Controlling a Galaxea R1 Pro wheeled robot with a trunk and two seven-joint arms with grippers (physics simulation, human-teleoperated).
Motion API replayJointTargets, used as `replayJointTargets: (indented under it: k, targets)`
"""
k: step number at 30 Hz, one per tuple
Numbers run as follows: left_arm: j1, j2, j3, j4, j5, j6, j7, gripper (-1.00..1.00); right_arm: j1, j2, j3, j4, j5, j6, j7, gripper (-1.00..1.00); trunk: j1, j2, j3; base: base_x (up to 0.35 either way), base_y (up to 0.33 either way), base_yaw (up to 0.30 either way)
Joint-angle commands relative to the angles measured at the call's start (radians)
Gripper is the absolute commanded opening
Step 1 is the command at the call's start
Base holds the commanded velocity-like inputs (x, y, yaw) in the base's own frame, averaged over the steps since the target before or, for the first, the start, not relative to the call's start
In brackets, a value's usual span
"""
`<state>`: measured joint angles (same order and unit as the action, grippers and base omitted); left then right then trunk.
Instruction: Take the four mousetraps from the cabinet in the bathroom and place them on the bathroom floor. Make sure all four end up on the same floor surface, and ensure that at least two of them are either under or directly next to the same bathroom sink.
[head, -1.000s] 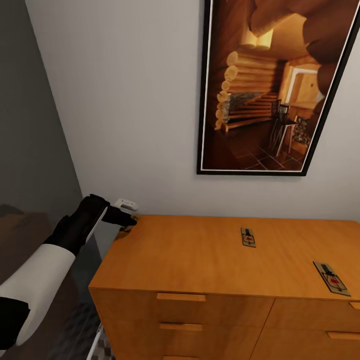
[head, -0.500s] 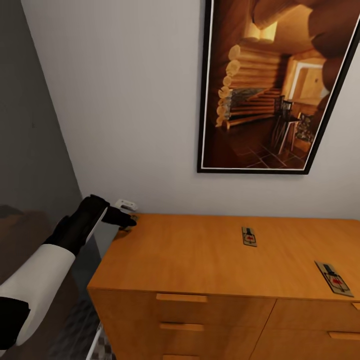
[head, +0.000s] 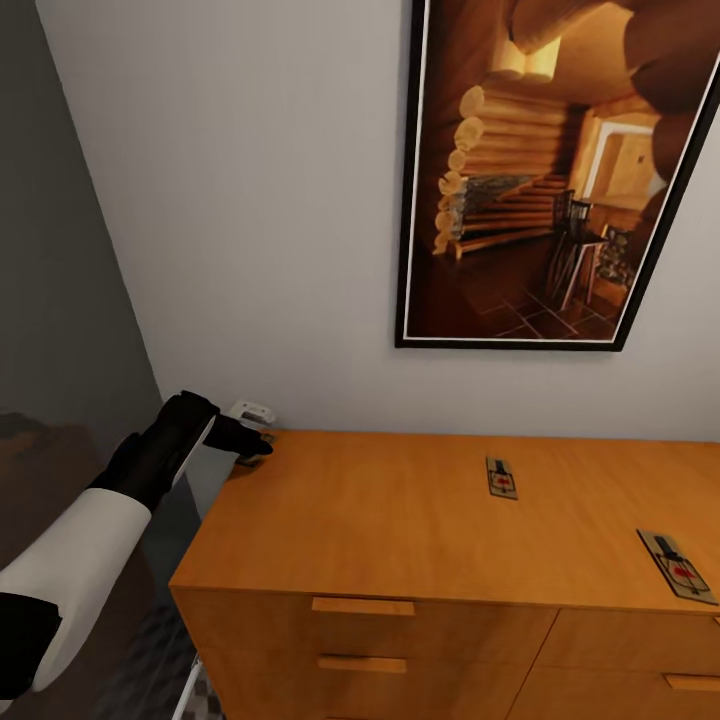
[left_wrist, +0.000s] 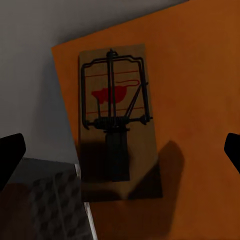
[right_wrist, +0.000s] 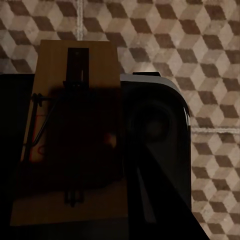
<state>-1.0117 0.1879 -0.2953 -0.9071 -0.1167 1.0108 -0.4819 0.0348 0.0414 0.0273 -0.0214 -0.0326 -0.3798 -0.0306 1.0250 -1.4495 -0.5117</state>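
Orange-brown cabinet (head: 400, 520) bearing mousetraps (head: 500, 477)
Left tool (head: 255, 447) spread over corner mousetrap (left_wrist: 117, 120); right tool: state unclear, trap (right_wrist: 75, 135) against it.

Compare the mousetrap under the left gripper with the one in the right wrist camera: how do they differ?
The left-side mousetrap lies flat at the corner of the cabinet, between the open left gripper. The right-side mousetrap is off the cabinet, up above the bathroom floor, close against the camera. The first is lit, its red mark plain; the second is shadowed. Both are tan boards with black wire.
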Motion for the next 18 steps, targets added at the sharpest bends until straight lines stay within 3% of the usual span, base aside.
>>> replayJointTargets:
  k: [1,18]
  targets:
    - [-0.001,0.001,-0.002,-0.001,-0.011,0.001,-0.009,1.00,0.000,0.000,0.003,-0.002,-0.006,-0.002,-0.001,-1.00,0.000,0.000,-0.001,0.002,0.000,0.000]
    - [-0.001,0.001,-0.004,0.002,-0.011,0.000,-0.009,1.00,0.000,0.000,0.003,-0.002,-0.006,-0.001,0.000,-1.00,0.000,0.000,-0.004,0.000,0.000,0.000]
